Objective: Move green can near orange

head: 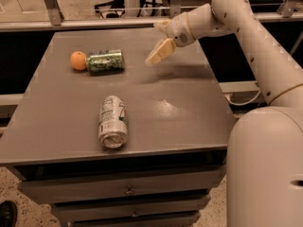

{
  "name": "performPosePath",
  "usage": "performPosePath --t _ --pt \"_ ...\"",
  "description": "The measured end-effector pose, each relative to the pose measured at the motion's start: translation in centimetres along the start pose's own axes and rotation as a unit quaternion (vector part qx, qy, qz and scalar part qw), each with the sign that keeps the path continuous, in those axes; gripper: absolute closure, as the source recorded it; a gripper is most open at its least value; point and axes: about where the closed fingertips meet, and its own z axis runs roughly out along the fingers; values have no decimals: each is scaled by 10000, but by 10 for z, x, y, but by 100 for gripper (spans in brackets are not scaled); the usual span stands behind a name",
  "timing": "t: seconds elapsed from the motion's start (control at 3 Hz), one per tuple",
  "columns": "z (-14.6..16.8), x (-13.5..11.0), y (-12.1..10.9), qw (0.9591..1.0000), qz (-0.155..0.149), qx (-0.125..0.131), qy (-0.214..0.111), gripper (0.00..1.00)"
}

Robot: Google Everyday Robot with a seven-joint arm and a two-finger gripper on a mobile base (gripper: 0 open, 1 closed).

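Observation:
The green can (104, 61) lies on its side at the back left of the grey table (189, 112), its left end touching the orange (78, 60). My gripper (160, 39) hangs above the table's back middle, to the right of the green can and apart from it. Its fingers (160, 52) are open and hold nothing.
A white-and-silver can (113, 121) with green markings lies on its side near the table's front, its end facing the front edge. The table has drawers below. My arm reaches in from the right. A rail and chair legs stand behind the table.

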Motion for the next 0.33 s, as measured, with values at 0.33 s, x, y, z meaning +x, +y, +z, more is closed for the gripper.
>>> performPosePath --t 0.33 --pt "0 0 0 10000 2 1 2 0"
